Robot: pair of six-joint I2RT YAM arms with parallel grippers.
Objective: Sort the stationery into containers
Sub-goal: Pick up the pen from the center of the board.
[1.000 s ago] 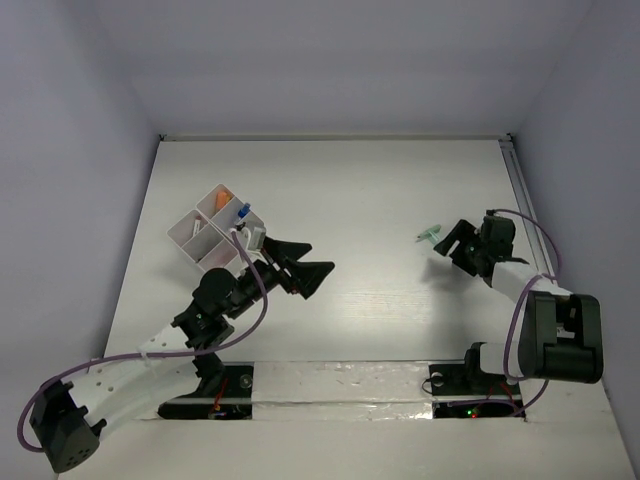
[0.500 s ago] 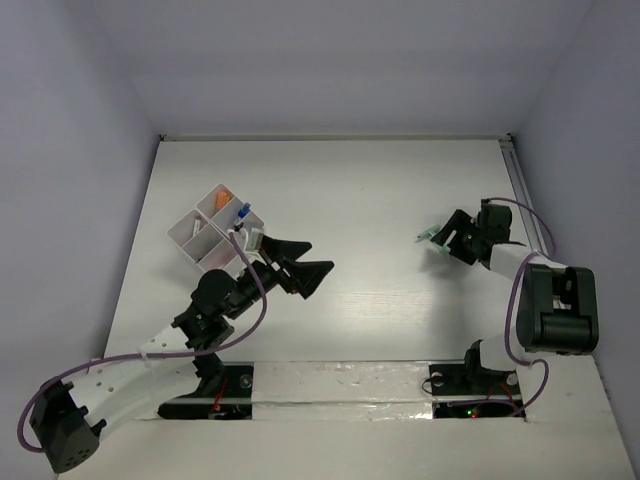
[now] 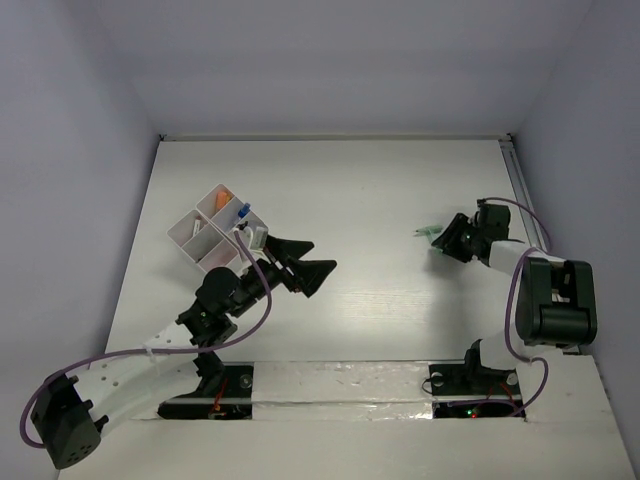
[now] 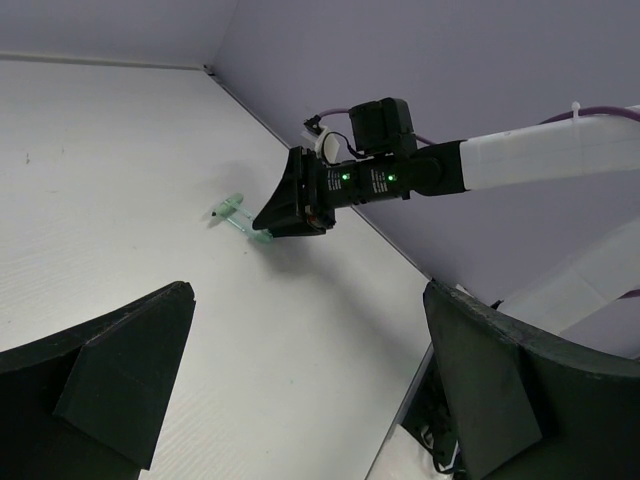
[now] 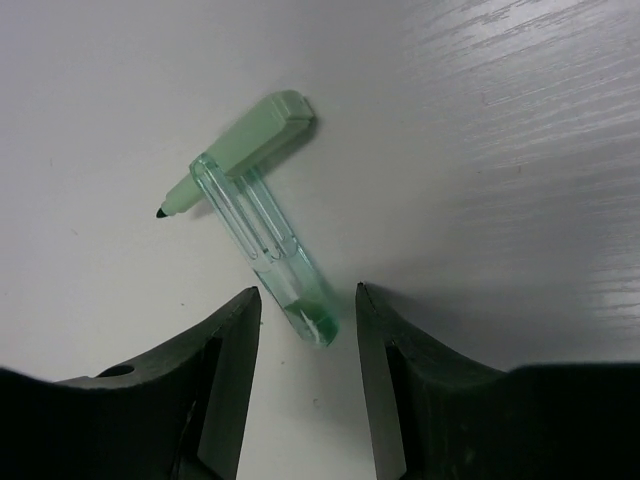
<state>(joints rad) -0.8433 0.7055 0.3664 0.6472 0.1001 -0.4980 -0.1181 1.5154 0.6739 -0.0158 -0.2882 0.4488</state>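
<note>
Two pieces touch: right gripper [image 5: 305, 293], fingers apart astride clear tube [image 5: 265, 235], may drag green marker [image 5: 250, 135] toward six o'clock

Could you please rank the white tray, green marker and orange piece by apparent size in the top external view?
1. white tray
2. green marker, partly hidden by the right gripper
3. orange piece, only slightly smaller

The top camera looks down over the whole worktop [image 3: 380, 190]. The left wrist camera faces far across at the green marker [image 4: 240, 218]; the right wrist camera sees it close.
</note>
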